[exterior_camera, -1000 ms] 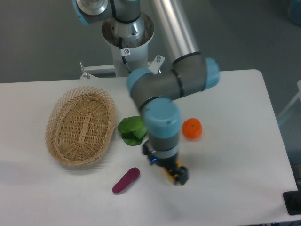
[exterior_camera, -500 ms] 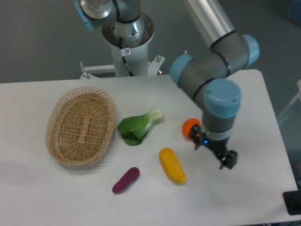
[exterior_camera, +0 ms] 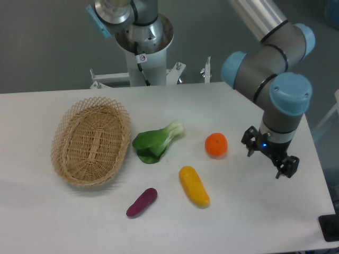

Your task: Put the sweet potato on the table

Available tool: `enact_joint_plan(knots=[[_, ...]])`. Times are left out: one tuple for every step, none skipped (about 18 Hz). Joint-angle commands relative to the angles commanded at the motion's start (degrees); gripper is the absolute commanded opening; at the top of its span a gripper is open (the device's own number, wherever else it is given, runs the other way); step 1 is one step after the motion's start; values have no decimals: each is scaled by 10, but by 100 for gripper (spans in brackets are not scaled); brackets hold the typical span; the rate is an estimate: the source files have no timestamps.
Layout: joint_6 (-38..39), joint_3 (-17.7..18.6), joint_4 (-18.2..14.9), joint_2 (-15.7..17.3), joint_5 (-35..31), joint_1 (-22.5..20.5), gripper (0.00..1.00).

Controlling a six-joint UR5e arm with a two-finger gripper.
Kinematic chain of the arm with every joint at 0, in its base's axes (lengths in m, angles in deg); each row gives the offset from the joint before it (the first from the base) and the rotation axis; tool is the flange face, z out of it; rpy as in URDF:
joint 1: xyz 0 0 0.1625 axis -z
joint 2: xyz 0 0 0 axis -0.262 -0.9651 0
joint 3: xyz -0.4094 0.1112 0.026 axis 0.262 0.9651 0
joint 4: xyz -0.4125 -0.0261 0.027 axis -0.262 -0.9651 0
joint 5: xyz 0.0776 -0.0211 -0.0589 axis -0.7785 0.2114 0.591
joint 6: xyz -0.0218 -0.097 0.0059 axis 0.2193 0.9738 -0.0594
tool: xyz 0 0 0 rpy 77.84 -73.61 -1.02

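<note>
1. The sweet potato [exterior_camera: 142, 202] lies on the white worktop [exterior_camera: 63, 222], near its front edge, just left of the yellow vegetable [exterior_camera: 194, 186].
2. The gripper [exterior_camera: 286, 168] hangs over the worktop's right side, well apart from it.
3. Jaws hold nothing; whether they are spread I cannot tell.
4. A basket [exterior_camera: 91, 141], a leafy green [exterior_camera: 154, 142] and an orange [exterior_camera: 216, 145] sit behind.

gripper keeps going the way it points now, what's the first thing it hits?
Likely just the bare table. The gripper points down toward the right part of the tabletop, clear of the orange fruit. Height above the surface is hard to judge from this view.
</note>
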Motion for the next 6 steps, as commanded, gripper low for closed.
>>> enact_joint_plan(knots=[[0,0,0,0,0,-1,100],[0,1,1,-1,0,-1,100],[0,1,2,-1,0,0,100],[0,1,2,-1,0,0,100],[0,1,2,-2,0,0,100],[0,1,3,-2,0,0,100]])
